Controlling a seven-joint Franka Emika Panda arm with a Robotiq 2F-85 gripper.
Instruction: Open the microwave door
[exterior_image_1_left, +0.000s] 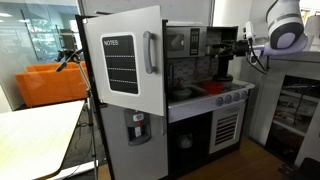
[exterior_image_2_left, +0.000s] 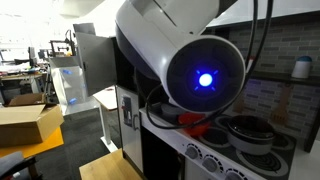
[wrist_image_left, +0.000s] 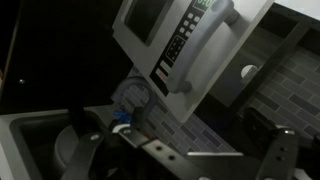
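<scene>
The toy microwave (exterior_image_1_left: 184, 42) is seen up in the play kitchen, above the back edge of the tabletop (exterior_image_1_left: 195, 103) and just beside the big white door (exterior_image_1_left: 125, 65). The microwave door (wrist_image_left: 150, 22), with its dark window, looks shut and flat by the button panel (wrist_image_left: 183, 48). The fingers (wrist_image_left: 86, 150) are held wide apart, and nothing is held between them. A red thing (exterior_image_1_left: 215, 88) is seen on the tabletop.

Wrist view sits close below the microwave (wrist_image_left: 180, 45); both exterior views share the stove (exterior_image_1_left: 226, 93) (exterior_image_2_left: 250, 140)
</scene>
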